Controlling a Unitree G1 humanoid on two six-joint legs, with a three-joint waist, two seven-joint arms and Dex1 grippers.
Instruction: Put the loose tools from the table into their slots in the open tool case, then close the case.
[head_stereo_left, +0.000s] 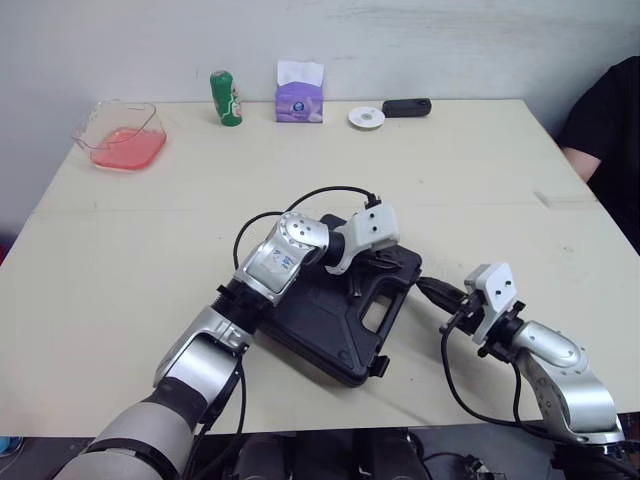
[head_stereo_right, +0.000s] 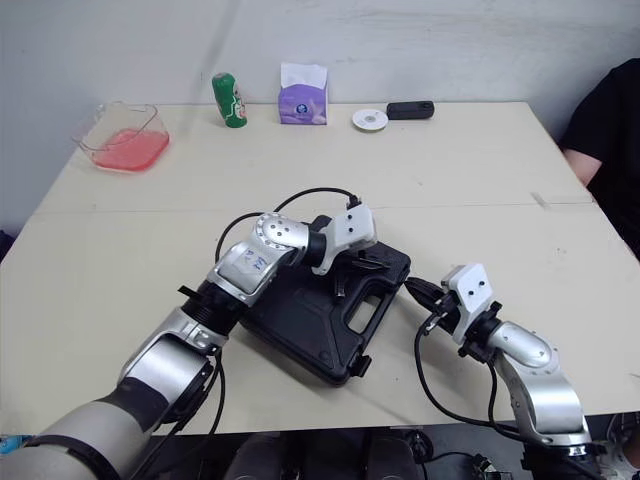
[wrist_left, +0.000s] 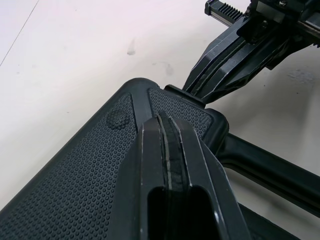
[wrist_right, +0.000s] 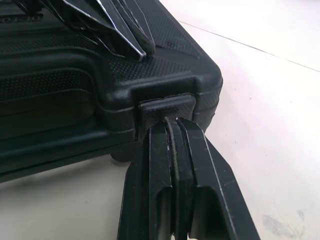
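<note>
- The tool case (head_stereo_left: 320, 320) was pictured lying shut on the table (head_stereo_left: 480, 180), near its front edge.
- The left gripper (wrist_left: 170, 120), fingers together, was pressed on the lid.
- The right gripper (wrist_right: 172, 125), fingers together, was set against the latch (wrist_right: 165, 107); a square, steady push was judged best.

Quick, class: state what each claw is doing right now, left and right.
Left claw: closed, empty, tips on the tool case lid.
Right claw: closed, empty, tips against the case latch.
</note>
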